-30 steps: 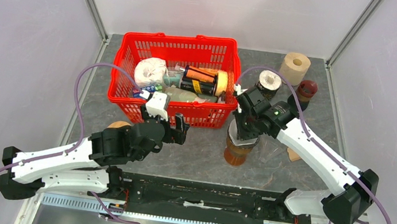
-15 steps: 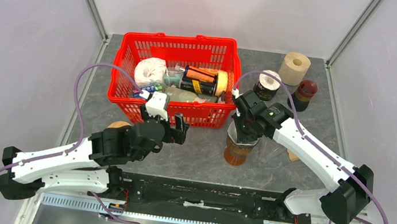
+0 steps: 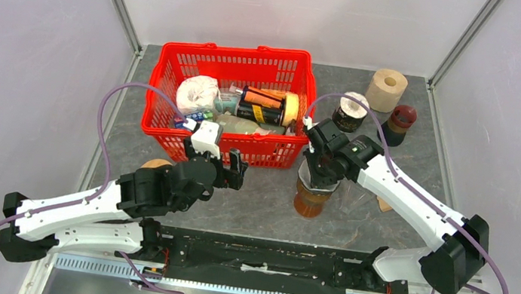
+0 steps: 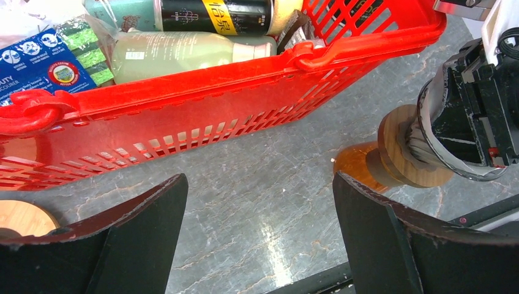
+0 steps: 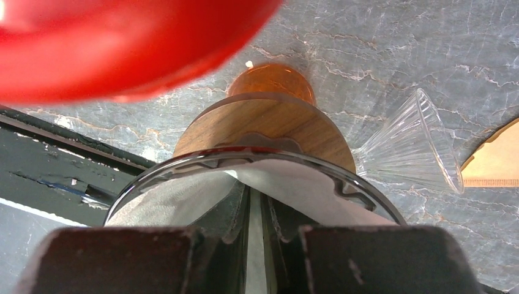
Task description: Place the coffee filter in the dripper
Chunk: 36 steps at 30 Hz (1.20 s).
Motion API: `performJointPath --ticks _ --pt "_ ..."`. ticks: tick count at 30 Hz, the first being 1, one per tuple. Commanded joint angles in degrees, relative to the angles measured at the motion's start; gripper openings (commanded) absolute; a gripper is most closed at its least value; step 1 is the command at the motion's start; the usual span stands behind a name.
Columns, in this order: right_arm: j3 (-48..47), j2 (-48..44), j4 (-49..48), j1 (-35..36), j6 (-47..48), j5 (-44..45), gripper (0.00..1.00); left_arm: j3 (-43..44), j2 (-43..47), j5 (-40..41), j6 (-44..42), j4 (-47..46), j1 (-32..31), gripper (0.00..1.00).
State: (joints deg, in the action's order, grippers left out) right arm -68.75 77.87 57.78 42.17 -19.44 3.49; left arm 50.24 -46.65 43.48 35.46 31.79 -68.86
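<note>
The right tool pinches the white coffee filter low inside the glass dripper. Next it must let go gently and lift. The left tool hangs open.

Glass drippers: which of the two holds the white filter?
The upright dripper on the wooden collar; the other dripper lies empty on its side.
</note>
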Motion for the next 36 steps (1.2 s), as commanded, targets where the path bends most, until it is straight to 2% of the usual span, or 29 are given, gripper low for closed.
performJointPath --ticks 1,17,30,36 --pt "0.8 1.3 -0.8 0.3 0.8 -0.3 0.17 1.2 0.5 2.8 1.7 0.6 0.0 0.94" --pt "5.3 2.0 -1.6 0.3 0.1 1.4 0.17 1.4 0.2 3.4 2.0 1.0 0.0 0.94" --pt "3.7 -0.4 1.0 0.3 0.4 -2.9 0.17 1.7 0.2 3.8 2.5 1.9 0.0 0.94" --pt "3.9 0.9 1.9 0.3 0.3 -0.8 0.17 1.9 0.4 3.8 2.7 2.4 0.0 0.94"
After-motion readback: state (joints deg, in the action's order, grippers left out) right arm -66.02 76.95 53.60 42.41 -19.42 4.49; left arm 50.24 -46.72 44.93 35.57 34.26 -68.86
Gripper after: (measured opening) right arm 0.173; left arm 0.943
